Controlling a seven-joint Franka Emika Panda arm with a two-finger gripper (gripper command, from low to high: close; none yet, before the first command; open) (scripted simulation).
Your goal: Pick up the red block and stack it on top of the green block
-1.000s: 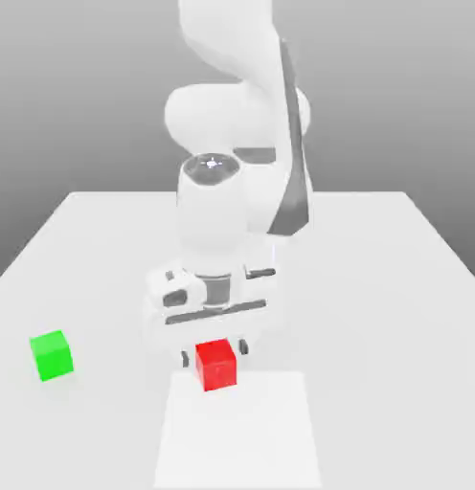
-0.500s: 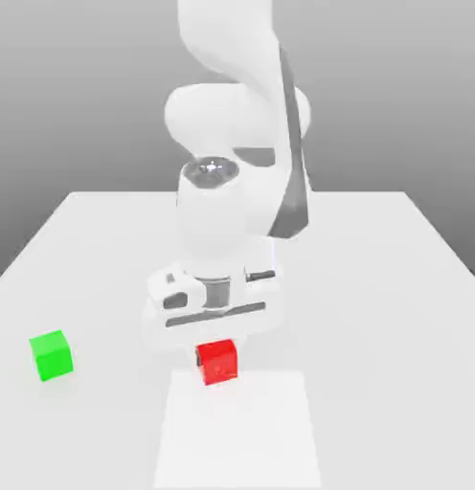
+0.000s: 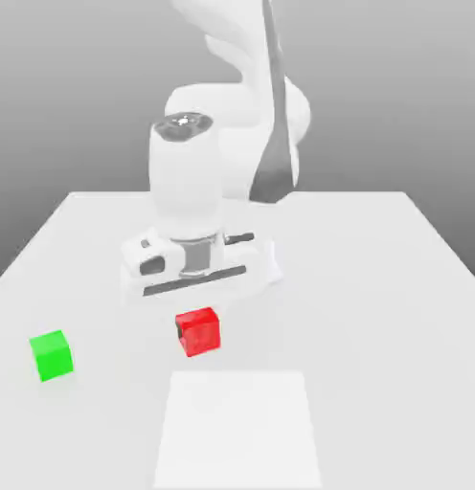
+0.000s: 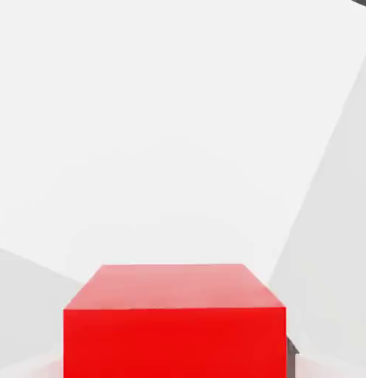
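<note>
- Tool [image 3: 197,323] is pinching the red block [image 3: 198,331]; the block is hanging under the hand, clear of the worktop [image 3: 375,287], in the exterior view.
- In the hand view, the red block [image 4: 175,321] is sitting square and close under the camera, with a dark finger [image 4: 291,348] showing at one edge.
- Green block [image 3: 51,355] is resting on the worktop, well apart from the red one, toward the exterior view's left.
- Step in hand, as I judge it: carrying the block across to the green one.
- To do it well: be keeping the block level and high enough to pass over the green block's top, then lining up the faces squarely before lowering. Releasing should wait until the red block is seated flat, or it is likely to tip off.
- Worktop is plain white and flat; a paler square patch [image 3: 239,428] is lying near the front edge.
- Room is a bare grey backdrop [image 3: 395,86]; nothing is standing between the two blocks.
</note>
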